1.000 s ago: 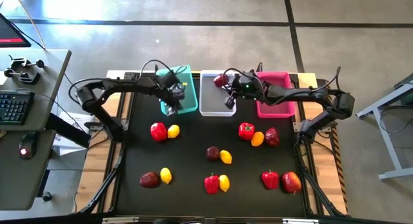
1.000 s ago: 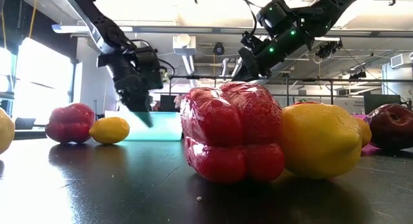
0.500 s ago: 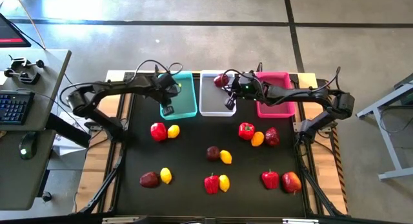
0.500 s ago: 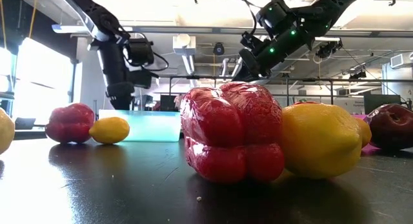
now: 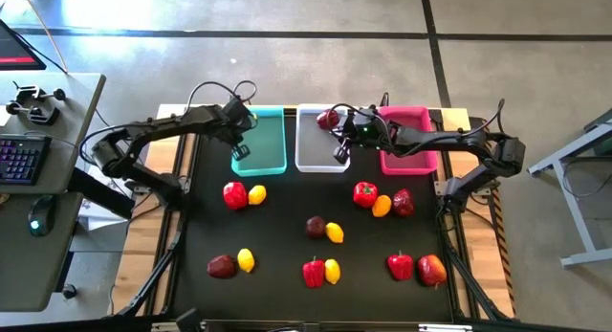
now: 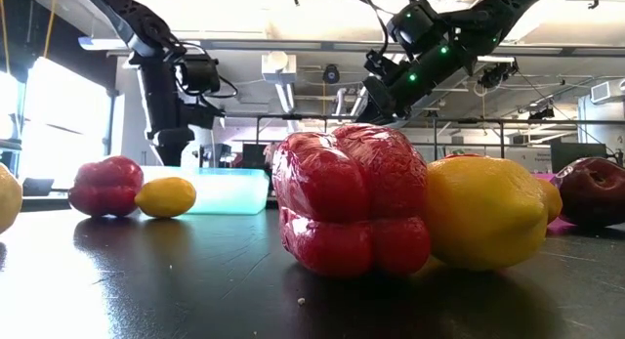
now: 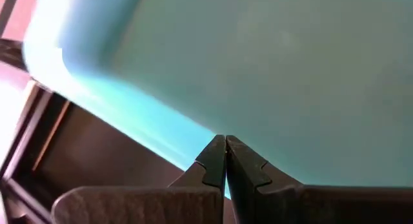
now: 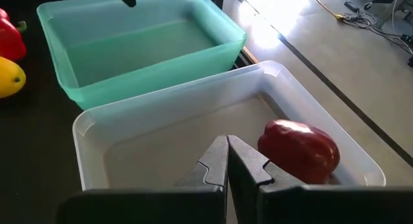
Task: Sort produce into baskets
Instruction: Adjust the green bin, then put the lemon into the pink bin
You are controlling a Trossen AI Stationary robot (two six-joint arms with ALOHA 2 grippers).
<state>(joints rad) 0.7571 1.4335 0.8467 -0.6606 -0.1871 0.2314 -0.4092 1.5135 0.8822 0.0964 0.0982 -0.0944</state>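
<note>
Three baskets stand in a row at the table's far edge: teal (image 5: 263, 141), white (image 5: 318, 141) and pink (image 5: 409, 145). One dark red fruit (image 8: 298, 151) lies in the white basket's far corner. Peppers, lemons and maroon fruits lie in small groups on the black mat, among them a pepper (image 5: 234, 194) and a lemon (image 5: 257, 193). My left gripper (image 7: 225, 154) is shut at the teal basket's left rim (image 7: 148, 130), pointing steeply down. My right gripper (image 8: 227, 156) is shut and hangs above the white basket's near right part. My left gripper's shut fingertips stand right at the left rim of the teal basket (image 5: 236, 152), coming from above. I cannot tell whether they touch the rim.
Produce pairs and groups lie across the mat: (image 5: 325, 230), (image 5: 232, 263), (image 5: 322, 271), (image 5: 382, 200), (image 5: 417, 268). A big pepper (image 6: 352, 202) and a lemon (image 6: 485, 212) fill the low view's front. A desk with a keyboard (image 5: 19, 160) stands left of the table.
My left gripper has gone toward the table's left edge and up, tipping to point more steeply down. The teal basket, skewed a second ago, now lies square beside the white one. My right arm has kept still.
</note>
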